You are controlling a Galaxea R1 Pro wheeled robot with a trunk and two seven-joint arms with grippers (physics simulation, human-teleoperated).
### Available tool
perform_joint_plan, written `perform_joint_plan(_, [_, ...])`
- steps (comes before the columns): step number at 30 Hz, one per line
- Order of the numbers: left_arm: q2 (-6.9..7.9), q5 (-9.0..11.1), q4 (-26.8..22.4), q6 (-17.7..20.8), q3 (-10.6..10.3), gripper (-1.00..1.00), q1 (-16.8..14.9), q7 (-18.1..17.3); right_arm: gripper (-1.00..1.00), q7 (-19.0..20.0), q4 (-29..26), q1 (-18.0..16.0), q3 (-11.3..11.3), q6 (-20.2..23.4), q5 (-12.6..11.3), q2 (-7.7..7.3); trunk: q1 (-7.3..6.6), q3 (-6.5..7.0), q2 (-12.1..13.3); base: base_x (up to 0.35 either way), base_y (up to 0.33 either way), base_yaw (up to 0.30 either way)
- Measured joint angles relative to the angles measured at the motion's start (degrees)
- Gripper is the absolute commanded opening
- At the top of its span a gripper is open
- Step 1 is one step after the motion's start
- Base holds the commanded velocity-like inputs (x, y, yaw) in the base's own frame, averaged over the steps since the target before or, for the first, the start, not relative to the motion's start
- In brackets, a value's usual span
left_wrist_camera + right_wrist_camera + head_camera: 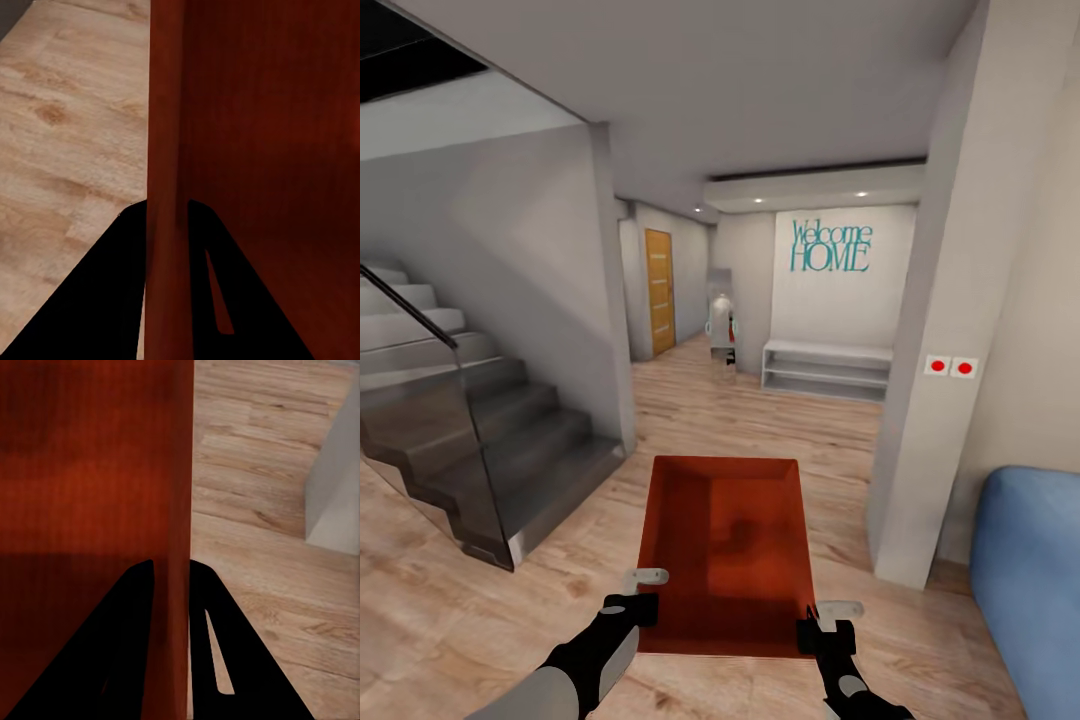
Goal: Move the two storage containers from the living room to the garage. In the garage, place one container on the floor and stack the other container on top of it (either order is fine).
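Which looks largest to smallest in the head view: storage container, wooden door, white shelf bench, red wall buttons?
1. storage container, though it is nearest the camera
2. white shelf bench
3. wooden door
4. red wall buttons

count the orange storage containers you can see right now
1: a storage container carried ahead of the robot over the wood plank floor, the left gripper and right gripper each clamped on a side wall. Another could be out of frame.
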Motion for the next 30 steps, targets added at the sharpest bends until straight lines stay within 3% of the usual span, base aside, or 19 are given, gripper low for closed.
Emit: perform_joint_plan(30, [0.01, 0.0, 0.0, 0.0, 0.0, -1.0, 0.0, 0.0, -1.0, 0.0, 0.0, 0.0, 0.2, 0.0, -0.2, 0.01, 0.0, 0.0, 0.0, 0.322, 0.0, 0.0])
